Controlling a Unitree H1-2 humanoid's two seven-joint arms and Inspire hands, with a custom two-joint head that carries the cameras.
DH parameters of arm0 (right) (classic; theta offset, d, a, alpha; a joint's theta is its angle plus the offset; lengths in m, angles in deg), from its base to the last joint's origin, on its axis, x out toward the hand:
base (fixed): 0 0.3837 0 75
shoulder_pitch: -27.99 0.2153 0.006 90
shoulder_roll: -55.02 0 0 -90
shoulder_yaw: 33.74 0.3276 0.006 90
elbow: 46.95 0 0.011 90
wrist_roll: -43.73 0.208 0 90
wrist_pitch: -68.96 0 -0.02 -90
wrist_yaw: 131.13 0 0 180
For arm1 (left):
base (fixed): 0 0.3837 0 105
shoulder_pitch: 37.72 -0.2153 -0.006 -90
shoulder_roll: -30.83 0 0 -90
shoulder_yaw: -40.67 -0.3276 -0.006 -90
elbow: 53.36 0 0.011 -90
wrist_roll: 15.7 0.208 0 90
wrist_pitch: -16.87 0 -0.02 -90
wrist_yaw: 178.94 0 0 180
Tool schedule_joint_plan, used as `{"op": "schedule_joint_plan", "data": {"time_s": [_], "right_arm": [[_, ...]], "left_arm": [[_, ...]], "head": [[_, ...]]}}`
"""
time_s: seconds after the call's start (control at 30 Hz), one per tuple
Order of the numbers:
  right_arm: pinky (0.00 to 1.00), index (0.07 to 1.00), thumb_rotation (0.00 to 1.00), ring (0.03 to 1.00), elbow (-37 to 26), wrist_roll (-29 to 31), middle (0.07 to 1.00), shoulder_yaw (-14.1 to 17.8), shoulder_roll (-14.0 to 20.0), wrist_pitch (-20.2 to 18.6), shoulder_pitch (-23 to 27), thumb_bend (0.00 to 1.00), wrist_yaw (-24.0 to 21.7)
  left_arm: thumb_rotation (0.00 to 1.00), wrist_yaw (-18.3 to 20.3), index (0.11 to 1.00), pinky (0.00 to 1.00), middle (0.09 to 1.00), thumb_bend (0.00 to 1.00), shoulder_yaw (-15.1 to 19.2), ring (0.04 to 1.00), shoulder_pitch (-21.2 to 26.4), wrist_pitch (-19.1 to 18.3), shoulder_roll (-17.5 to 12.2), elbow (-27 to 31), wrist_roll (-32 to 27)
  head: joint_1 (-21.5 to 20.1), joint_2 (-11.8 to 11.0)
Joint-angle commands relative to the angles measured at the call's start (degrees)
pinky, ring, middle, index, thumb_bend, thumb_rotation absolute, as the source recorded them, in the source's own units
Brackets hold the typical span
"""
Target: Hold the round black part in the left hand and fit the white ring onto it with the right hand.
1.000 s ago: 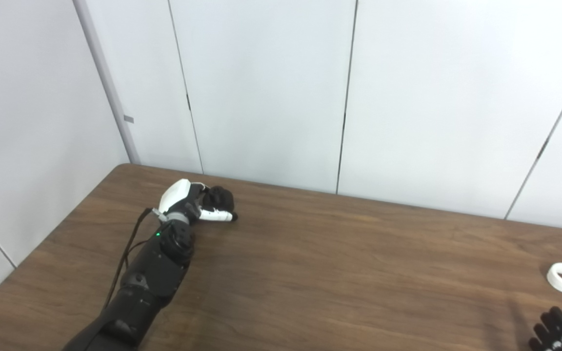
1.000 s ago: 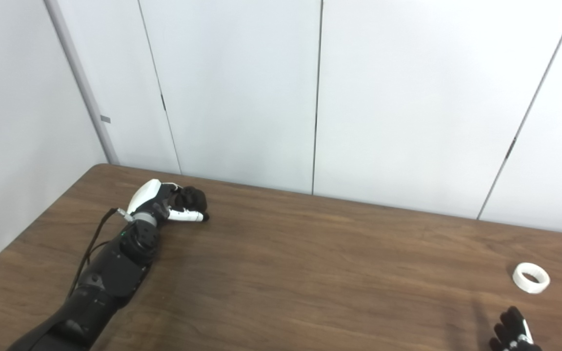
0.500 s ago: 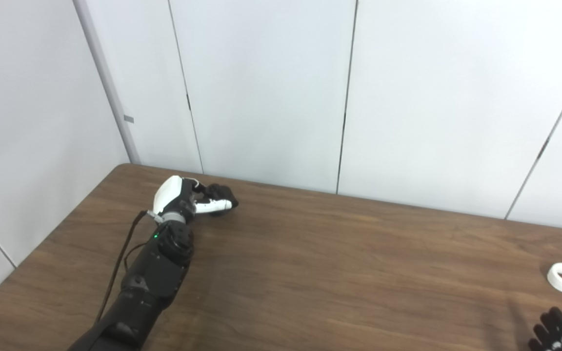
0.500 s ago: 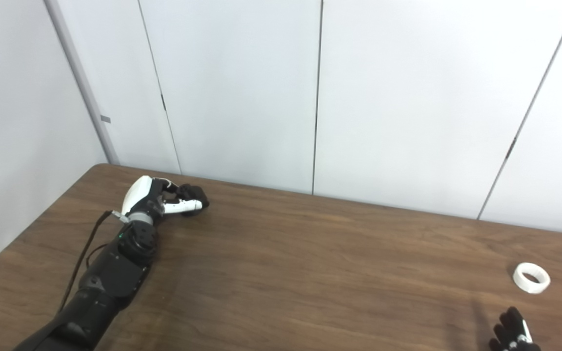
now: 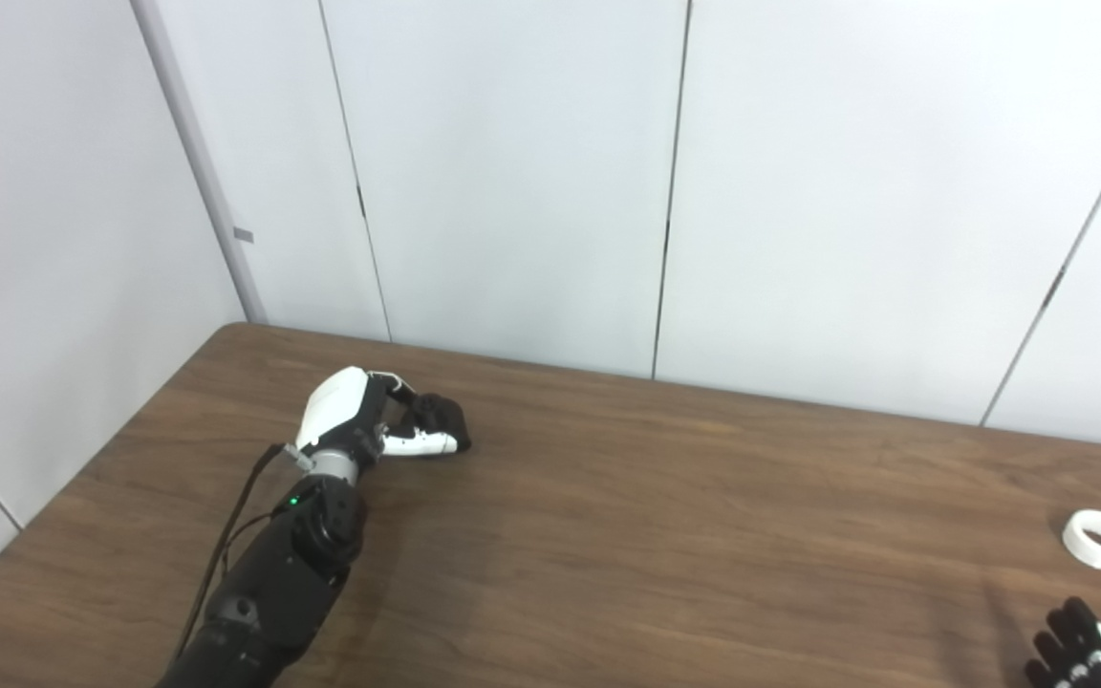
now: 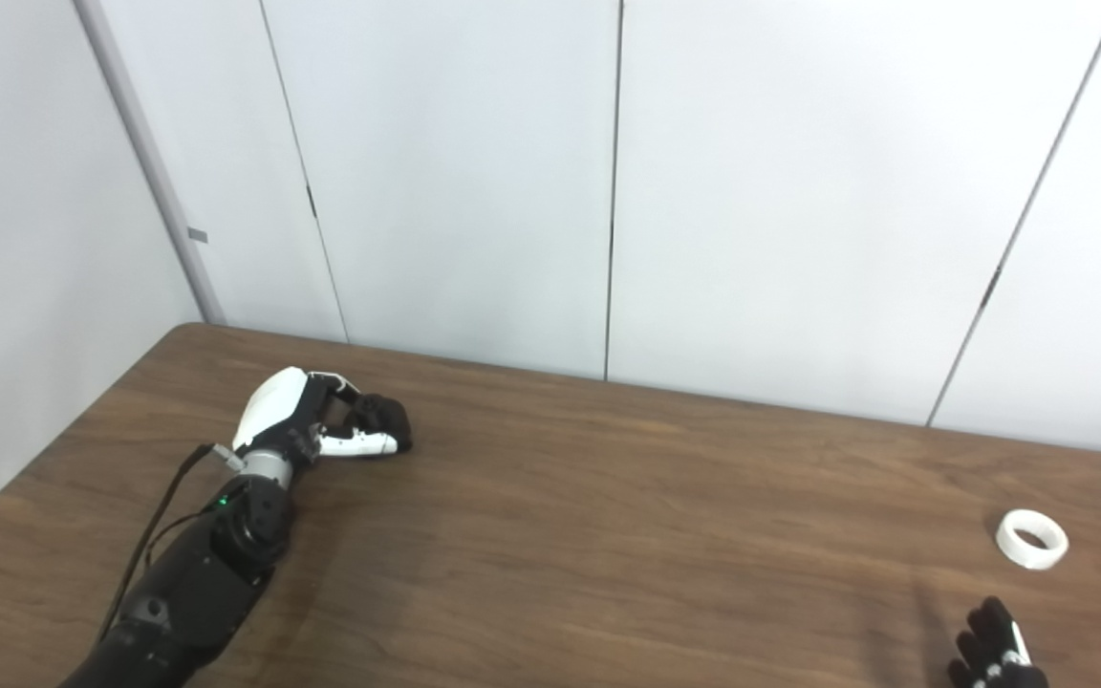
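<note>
My left hand (image 5: 364,422) is at the far left of the brown table (image 5: 665,535), low over its top. Its fingers are curled around the round black part (image 5: 442,417), with the white thumb lying along the part's near side. The white ring (image 5: 1099,539) lies flat on the table at the far right, also in the right eye view (image 6: 1031,539). My right hand (image 6: 995,655) shows only as black fingers at the bottom right edge. They are spread and empty, a short way nearer than the ring and apart from it.
White wall panels (image 5: 512,172) stand right behind the table's far edge, and a side wall runs along its left. A black cable (image 5: 226,545) hangs along my left forearm.
My left hand, with the black part in it, has come a little nearer to me and lower. The camera has shifted slightly. The ring and my right hand have stayed put.
</note>
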Motion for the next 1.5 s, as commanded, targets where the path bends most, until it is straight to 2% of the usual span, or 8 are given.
{"op": "schedule_joint_plan", "data": {"time_s": [0.0, 0.1, 0.27, 0.43, 0.7, 0.87, 1.07, 1.47], "right_arm": [[1.0, 1.0, 1.0, 1.0, -0.7, -0.1, 1.0, -0.7, -0.9, -1.3, -1.5, 0.4, -0.6], [1.0, 1.0, 1.0, 1.0, -0.7, -0.2, 1.0, -0.8, -0.8, -1.3, -1.5, 0.39, -0.6], [1.0, 1.0, 1.0, 1.0, -0.6, -0.6, 1.0, -1.0, -0.8, -1.1, -1.5, 0.4, -0.4], [1.0, 1.0, 1.0, 1.0, -0.3, -0.4, 1.0, -1.1, -0.9, -0.8, -1.5, 0.42, -0.5], [1.0, 1.0, 1.0, 1.0, 0.5, -1.1, 1.0, -1.8, -1.0, 0.7, -1.9, 0.46, -0.8], [1.0, 0.985, 1.0, 1.0, 0.7, -1.7, 0.997, -2.2, -1.4, 1.1, -2.0, 0.49, -0.5], [1.0, 0.963, 0.98, 1.0, 0.0, -2.8, 0.99, -2.7, -1.9, 0.4, -2.3, 0.56, 0.3], [1.0, 0.947, 0.97, 0.981, -2.5, -4.1, 0.967, -4.8, -3.1, -1.3, -2.3, 0.59, 2.9]], "left_arm": [[0.05, 0.1, 0.484, 0.84, 0.746, 0.52, 0.1, 0.864, 0.8, -0.3, -0.6, 5.2, 1.5], [0.05, 2.0, 0.484, 0.82, 0.751, 0.52, 0.0, 0.877, -1.5, -1.6, 0.6, 11.7, 1.5], [0.05, 6.8, 0.485, 0.86, 0.767, 0.52, -3.2, 0.879, -5.2, -4.4, 1.4, 23.0, 5.2], [0.05, 9.9, 0.485, 0.95, 0.767, 0.52, -5.8, 0.871, -7.6, -4.7, 1.8, 30.0, 8.7], [0.05, 14.3, 0.485, 0.96, 0.768, 0.52, -9.5, 0.862, -11.3, -3.3, 3.4, 38.3, 13.0], [0.05, 16.8, 0.485, 0.97, 0.772, 0.52, -11.3, 0.864, -12.5, -2.3, 4.8, 41.4, 15.0], [0.05, 17.5, 0.485, 0.97, 0.769, 0.52, -12.9, 0.86, -13.8, 0.0, 7.0, 42.4, 16.8], [0.06, 20.3, 0.484, 0.97, 0.768, 0.52, -16.5, 0.864, -16.7, 4.5, 10.0, 43.7, 20.6]], "head": [[-0.2, 0.2], [-0.6, 0.5], [-1.9, 1.3], [-3.2, 2.0], [-6.5, 2.6], [-9.1, 3.7], [-11.2, 5.6], [-15.3, 9.5]]}}
